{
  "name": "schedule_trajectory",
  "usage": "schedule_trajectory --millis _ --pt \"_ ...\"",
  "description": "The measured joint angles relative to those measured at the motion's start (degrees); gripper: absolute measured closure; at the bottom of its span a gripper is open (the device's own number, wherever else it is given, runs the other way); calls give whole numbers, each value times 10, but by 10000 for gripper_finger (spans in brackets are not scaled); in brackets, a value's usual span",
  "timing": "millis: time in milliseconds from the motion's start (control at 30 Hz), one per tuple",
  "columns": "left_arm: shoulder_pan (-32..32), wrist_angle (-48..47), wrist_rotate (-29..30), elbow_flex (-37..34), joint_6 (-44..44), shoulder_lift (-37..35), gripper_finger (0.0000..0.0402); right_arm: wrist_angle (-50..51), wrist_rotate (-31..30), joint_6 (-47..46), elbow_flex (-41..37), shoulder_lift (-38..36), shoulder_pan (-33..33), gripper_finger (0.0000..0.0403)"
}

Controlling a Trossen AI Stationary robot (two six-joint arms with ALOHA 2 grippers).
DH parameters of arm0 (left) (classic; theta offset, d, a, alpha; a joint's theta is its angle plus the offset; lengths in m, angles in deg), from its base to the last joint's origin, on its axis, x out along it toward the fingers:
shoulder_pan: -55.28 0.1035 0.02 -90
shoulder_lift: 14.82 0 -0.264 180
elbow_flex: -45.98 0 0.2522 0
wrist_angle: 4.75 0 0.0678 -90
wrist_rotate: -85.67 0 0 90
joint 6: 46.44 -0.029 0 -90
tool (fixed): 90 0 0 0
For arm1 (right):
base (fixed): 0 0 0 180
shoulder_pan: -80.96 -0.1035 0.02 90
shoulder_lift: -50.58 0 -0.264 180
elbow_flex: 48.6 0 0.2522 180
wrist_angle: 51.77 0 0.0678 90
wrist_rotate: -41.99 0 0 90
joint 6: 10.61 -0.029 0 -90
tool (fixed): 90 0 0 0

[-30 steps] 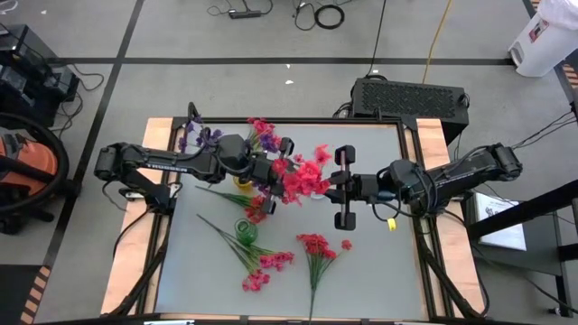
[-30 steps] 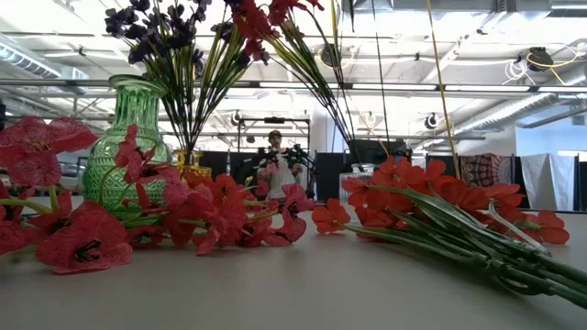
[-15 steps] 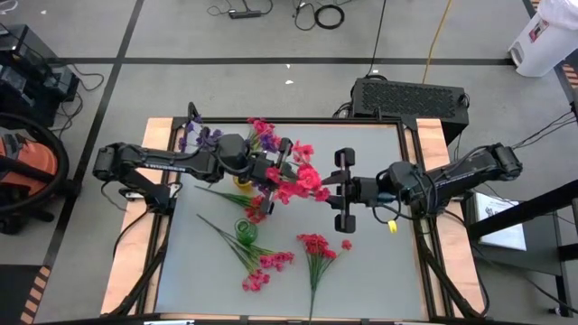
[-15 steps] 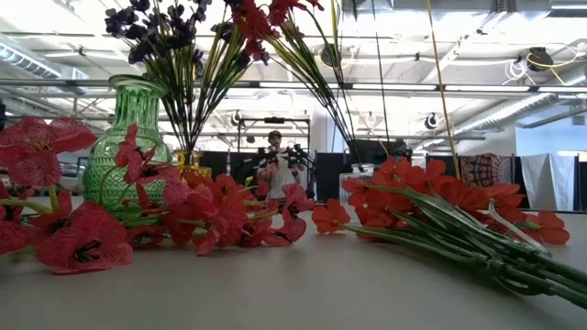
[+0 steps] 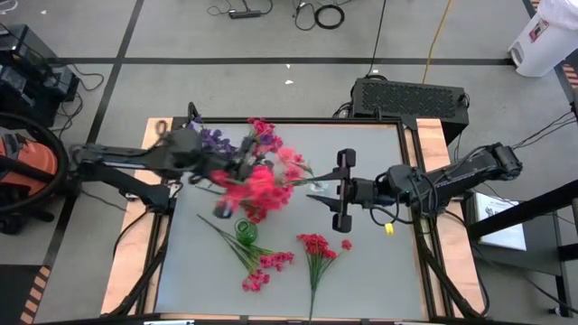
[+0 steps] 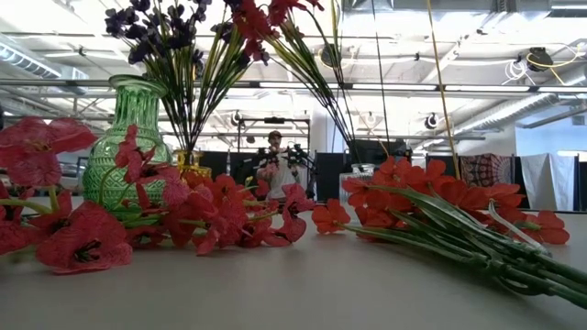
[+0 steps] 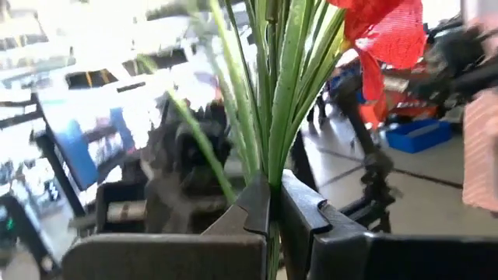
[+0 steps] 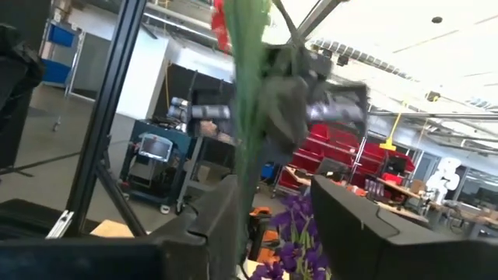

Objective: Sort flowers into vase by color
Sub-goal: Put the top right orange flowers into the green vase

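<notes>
Since a second ago: your left gripper (image 7: pixel 274 204) has carried the red sprig (image 5: pixel 255 188) away from the right gripper (image 5: pixel 338 191), back toward the vases.
Left hand: clamped tight on the sprig's green stems; you can see them pinched between its fingers in the left wrist view.
Right hand: fingers parted, nothing held, waiting over the table's middle.
Flowers: purple sprigs (image 5: pixel 209 139) already stand in a vase at the far left of the table (image 5: pixel 379 262); loose red sprigs (image 5: pixel 315 246) lie nearer you, beside the green vase (image 6: pixel 128 151).
Step, as you might judge it: handover done, placing comes next.
Risk: you hold the stems low, so the heavy blossoms may swing and snag standing flowers.
Risk: a careless approach could tip a vase.
</notes>
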Motion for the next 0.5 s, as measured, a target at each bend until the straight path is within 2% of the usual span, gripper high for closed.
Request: schedule_trajectory --millis 267,500 --pt "-40 -70 -15 0 22 -91 390 14 0 -5 0 0 0 248" --pt "-73 -205 -17 0 30 -160 390 51 -1 -20 0 0 0 248"
